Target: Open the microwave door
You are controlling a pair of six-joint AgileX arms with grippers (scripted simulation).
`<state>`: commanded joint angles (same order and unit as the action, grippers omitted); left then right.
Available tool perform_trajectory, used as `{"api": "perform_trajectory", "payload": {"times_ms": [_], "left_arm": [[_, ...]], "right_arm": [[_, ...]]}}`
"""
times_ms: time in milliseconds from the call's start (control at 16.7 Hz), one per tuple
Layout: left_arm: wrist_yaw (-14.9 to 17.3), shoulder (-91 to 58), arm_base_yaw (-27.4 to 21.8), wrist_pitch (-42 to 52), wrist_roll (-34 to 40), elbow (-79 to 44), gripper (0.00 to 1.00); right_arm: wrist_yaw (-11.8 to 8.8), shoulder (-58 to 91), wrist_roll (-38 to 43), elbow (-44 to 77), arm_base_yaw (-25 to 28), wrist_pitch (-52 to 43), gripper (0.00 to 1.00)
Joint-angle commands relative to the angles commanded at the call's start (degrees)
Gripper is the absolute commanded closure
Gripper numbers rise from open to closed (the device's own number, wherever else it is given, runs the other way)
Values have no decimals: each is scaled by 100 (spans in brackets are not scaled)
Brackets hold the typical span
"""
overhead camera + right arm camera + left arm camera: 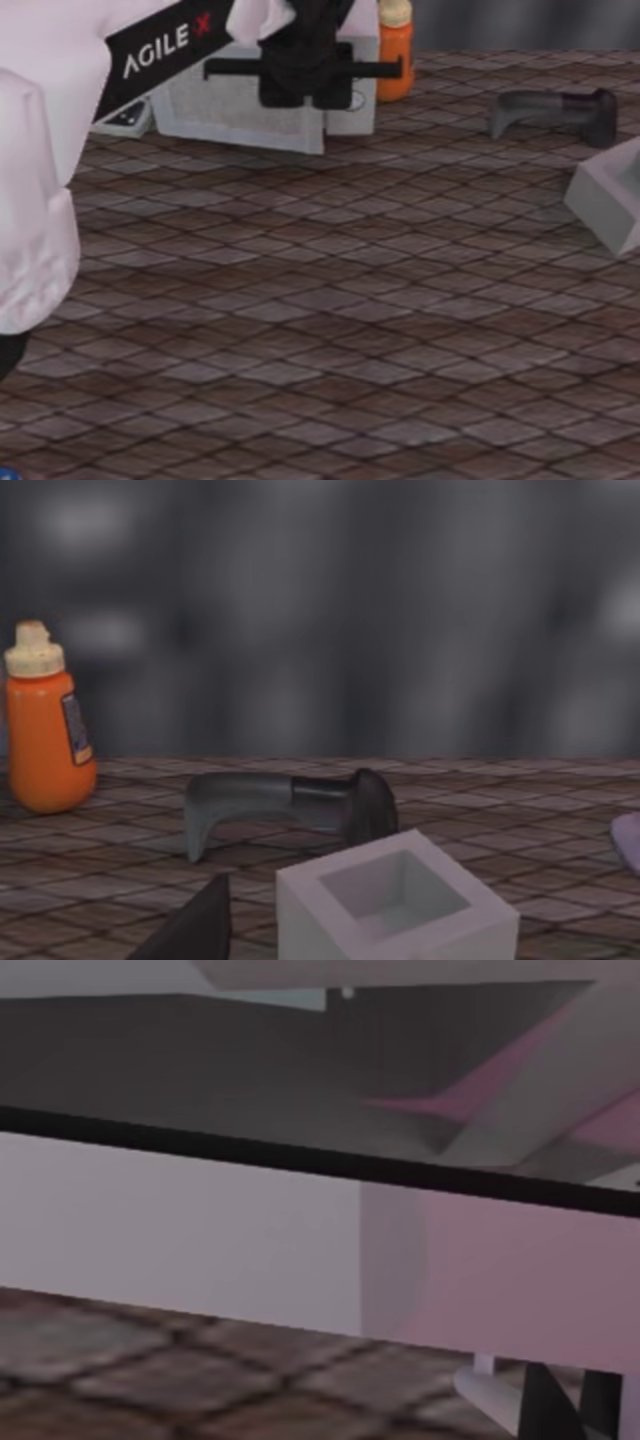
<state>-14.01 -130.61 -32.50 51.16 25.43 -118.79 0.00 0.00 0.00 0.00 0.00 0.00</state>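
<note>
- microwave (345, 105) sits at the far edge of the desk (330, 330), left of centre in the top view
- microwave door (245, 110) faces the camera, its right edge looks slightly swung out from the body
- left end effector (305, 70) is at the door's right edge, over the microwave front; cannot tell if its fingers are apart or together
- left wrist view shows only close pale surfaces above the desk
- right arm out of the top view; its end effector's state cannot be told
- orange bottle (395, 50) stands just right of the microwave
- dark scanner-like tool (555, 112) lies far right, grey open box (612, 190) near it
</note>
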Motion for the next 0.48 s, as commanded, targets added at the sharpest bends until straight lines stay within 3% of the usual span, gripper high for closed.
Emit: {"api": "perform_trajectory", "payload": {"times_ms": [480], "left_arm": [[64,168,15,-150,-135,264,100]], "right_arm": [[0,0,0,0,0,0,0]]}}
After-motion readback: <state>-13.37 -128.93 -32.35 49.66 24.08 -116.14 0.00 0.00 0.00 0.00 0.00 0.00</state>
